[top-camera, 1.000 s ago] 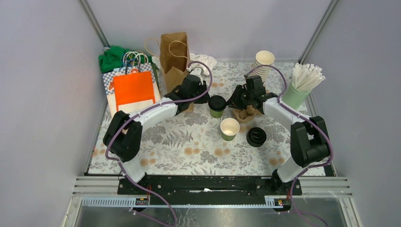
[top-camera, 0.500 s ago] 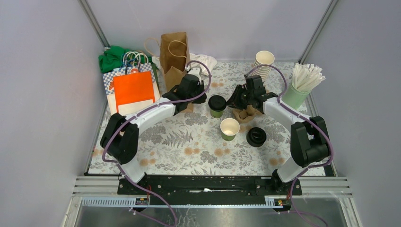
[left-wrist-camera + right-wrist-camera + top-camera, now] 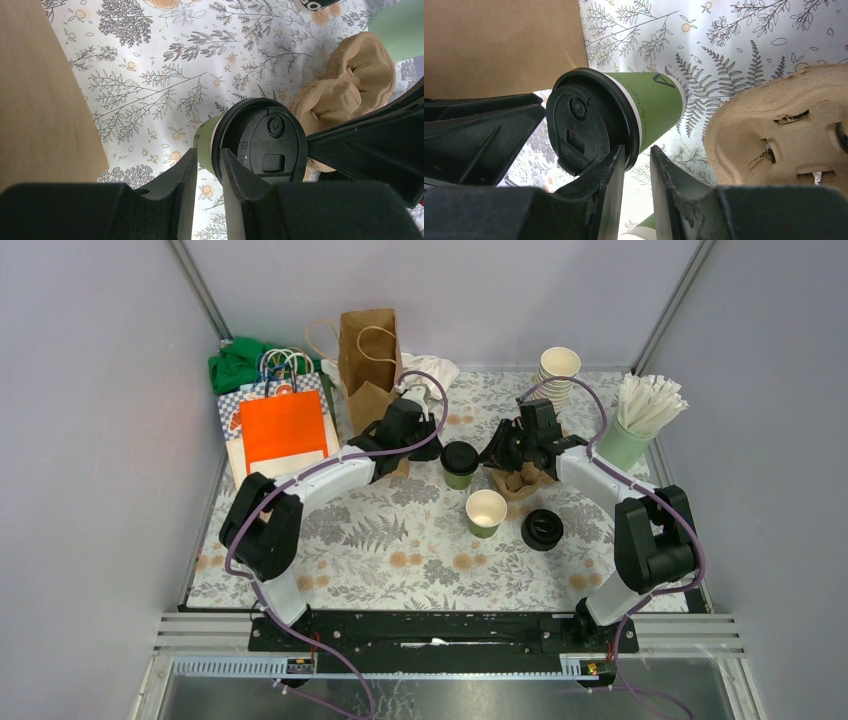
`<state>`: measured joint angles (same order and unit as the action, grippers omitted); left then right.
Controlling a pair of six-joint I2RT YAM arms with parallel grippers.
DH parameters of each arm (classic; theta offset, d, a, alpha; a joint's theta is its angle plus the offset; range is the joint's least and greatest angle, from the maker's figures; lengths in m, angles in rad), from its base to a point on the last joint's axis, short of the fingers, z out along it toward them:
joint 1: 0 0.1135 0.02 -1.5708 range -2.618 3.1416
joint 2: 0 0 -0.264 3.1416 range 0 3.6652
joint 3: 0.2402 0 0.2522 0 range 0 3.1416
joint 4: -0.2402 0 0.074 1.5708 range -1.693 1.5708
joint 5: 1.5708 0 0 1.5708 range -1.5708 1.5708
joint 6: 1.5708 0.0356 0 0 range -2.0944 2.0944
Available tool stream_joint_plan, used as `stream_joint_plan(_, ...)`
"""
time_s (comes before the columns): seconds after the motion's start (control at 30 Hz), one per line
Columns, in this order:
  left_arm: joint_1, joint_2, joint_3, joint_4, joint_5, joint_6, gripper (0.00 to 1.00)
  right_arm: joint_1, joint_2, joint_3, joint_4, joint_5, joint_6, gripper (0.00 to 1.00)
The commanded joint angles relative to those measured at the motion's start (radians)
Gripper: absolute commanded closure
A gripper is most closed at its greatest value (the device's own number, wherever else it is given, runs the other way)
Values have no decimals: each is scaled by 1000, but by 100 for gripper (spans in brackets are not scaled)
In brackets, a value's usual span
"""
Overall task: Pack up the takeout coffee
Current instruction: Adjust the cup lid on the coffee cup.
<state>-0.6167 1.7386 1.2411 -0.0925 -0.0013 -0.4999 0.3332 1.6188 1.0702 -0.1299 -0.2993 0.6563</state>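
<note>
A dark-green takeout coffee cup with a black lid (image 3: 459, 462) stands upright mid-table between both grippers. My left gripper (image 3: 428, 446) is at its left side, jaws narrowly parted; in the left wrist view one fingertip (image 3: 225, 156) overlaps the lid's rim (image 3: 260, 142) and bare table shows in the gap. My right gripper (image 3: 495, 455) is at the cup's right, also narrowly parted, one fingertip (image 3: 618, 152) over the lid (image 3: 584, 125). A second green cup (image 3: 486, 512) stands open, white inside. A loose black lid (image 3: 542, 529) lies to its right.
A brown pulp cup carrier (image 3: 522, 483) lies under the right wrist. A brown paper bag (image 3: 368, 360) stands at the back, with an orange bag (image 3: 283, 430) and green cloth (image 3: 237, 362) to its left. Stacked cream cups (image 3: 557, 375) and a pale green cup of white sticks (image 3: 640, 420) stand back right.
The left arm's elbow swayed slightly left and came back. Both grippers stay at the lidded cup; cups, loose lid and right arm have not moved.
</note>
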Motion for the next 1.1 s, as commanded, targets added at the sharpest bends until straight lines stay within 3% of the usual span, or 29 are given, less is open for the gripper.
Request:
stream_joint_plan(0.0,9,17,14,45,31,-12,73,-3,-14,31,8,-9,-2,68)
stream_joint_plan(1.07,18,86,-14,6,73,-16,83,-3,35,-9,39,-41,18,77)
